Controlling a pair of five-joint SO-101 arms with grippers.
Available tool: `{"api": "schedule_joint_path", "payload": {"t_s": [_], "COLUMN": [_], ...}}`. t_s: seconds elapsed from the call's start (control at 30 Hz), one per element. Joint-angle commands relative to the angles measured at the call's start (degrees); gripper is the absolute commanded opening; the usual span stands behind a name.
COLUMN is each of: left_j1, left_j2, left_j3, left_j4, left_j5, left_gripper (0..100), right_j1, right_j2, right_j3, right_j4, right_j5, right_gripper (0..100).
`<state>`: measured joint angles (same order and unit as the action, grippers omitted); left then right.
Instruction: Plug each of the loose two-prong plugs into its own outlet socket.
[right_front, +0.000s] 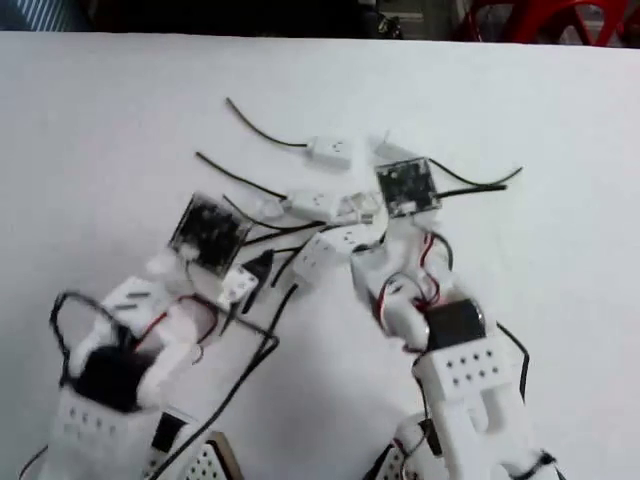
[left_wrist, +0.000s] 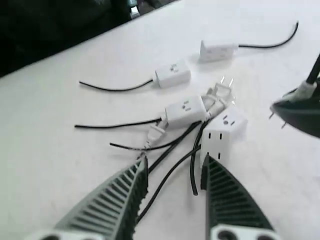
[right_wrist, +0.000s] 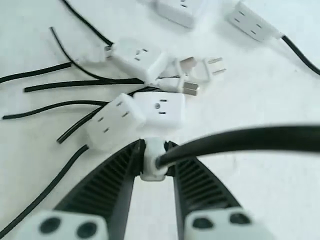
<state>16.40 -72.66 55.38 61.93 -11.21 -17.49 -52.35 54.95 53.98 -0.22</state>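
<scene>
Dark ribbed fingers (right_wrist: 115, 180) of my right gripper (right_wrist: 154, 150) were pinched tight on a small white plug (right_wrist: 152, 165). Its black cord (right_wrist: 240, 140) arched away across the wrist view. The prongs were hidden between the fingertips and whatever lay ahead, so I couldn't tell whether they touched a socket. Just beyond the fingertips a white multi-socket block (right_wrist: 160, 107) lay on the desk (right_front: 560, 120).

My left gripper (left_wrist: 172, 170) sat low over the desk with its fingers spread. Between them were two loose cord ends (left_wrist: 170, 165) lying on the surface, and the block was just beside one fingertip.

Past the block I saw a single outlet (left_wrist: 186, 110) with a loose two-prong plug (left_wrist: 222, 90) lying against it, prongs bare. Farther out were a middle outlet (left_wrist: 172, 73) and then a far outlet (left_wrist: 217, 50). They were close to each other, and each trailed a short black tail of wire.

The desk was plain matt white and ran back to a straight far edge. Behind that edge the room was a dark strip, with red curved shapes (right_front: 540, 20) in one corner that were cut off by the frame. I couldn't make out what they were.

From the high view, the right arm's camera board (right_front: 408, 187) was just beyond its fingertips. The left arm's camera board (right_front: 210, 228) was beside that gripper. Both arm bases ran off the near edge of the view.
</scene>
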Motion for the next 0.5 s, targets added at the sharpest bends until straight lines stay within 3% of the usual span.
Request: {"api": "schedule_joint_path", "payload": {"t_s": [0.0,0.2,0.47], "left_j1": [1.3,2.7,4.8], "left_j2": [16.0,31.9,51.8], "left_j3": [-9.1,-13.1,-19.1], "left_j4": [1.3,0.8,-6.3], "left_j5": [-0.4,1.6,1.8], "left_gripper": [19,34,34], "right_j1": [5.1,10.5,15.6], "right_j2": [5.0,12.0,17.6], "right_j3": [-0.3,-0.2,-0.2], "right_j4": [-6.1,-11.4,-13.7], "right_j5": [-3.6,-10.9,-11.7], "right_gripper": [1.7,1.7,1.7]}}
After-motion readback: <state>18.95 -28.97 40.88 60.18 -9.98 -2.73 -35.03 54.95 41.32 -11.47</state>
